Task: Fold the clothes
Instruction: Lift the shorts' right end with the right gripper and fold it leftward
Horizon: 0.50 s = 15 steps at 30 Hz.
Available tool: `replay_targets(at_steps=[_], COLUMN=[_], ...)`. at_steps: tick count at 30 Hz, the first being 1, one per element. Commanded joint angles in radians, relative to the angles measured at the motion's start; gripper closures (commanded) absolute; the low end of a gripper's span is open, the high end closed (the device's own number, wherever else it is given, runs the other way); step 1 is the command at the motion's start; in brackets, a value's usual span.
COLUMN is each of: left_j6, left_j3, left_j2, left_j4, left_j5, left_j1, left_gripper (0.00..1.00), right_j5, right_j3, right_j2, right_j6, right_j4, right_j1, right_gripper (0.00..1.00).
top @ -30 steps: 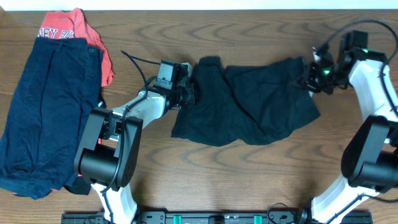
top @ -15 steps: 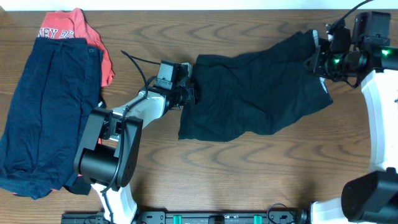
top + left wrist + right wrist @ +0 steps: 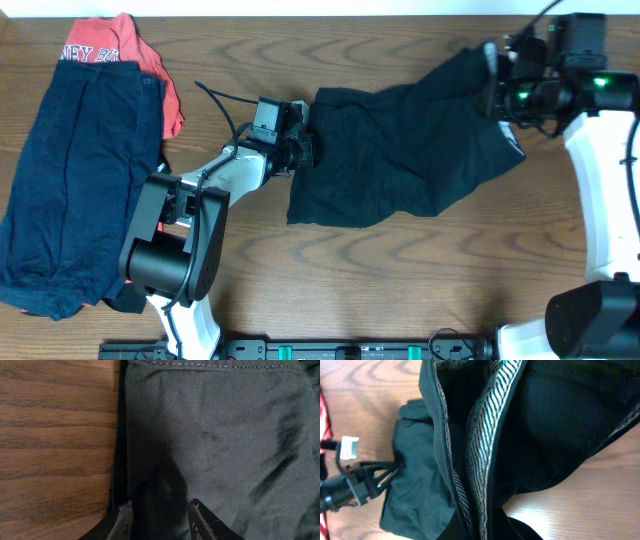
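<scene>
Navy shorts (image 3: 80, 170) are stacked at left, apart from the arms. At centre, the black garment (image 3: 400, 150) is pinned at its left edge by the left gripper (image 3: 303, 150), part open on the cloth. Within the last second its right end was raised by the right gripper (image 3: 497, 92), clamped on the waistband. This is judged to be part of the fold. The striped grey band (image 3: 480, 435) is shown best by the right wrist view. A red tee (image 3: 115, 40) lies far left.
</scene>
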Motion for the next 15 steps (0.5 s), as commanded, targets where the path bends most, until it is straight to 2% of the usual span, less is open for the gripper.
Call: replay_targets(at_steps=[1, 6, 15], left_j6=[-0.005, -0.005, -0.005], left_j3=[0.001, 0.001, 0.001], left_j2=[0.041, 0.041, 0.041], left_j4=[-0.017, -0.017, -0.017], left_j5=[-0.005, -0.005, -0.005], left_j1=[-0.003, -0.003, -0.003], left_gripper=[0.61, 0.61, 0.61], right_j5=[-0.002, 0.084, 0.09], right_j3=[0.029, 0.028, 0.027], right_j2=[-0.023, -0.02, 0.089], right_j6=[0.03, 0.077, 0.148], right_j4=[0.015, 0.044, 0.119], right_j1=[0.079, 0.185, 0.325], right_gripper=[0.99, 0.99, 0.99])
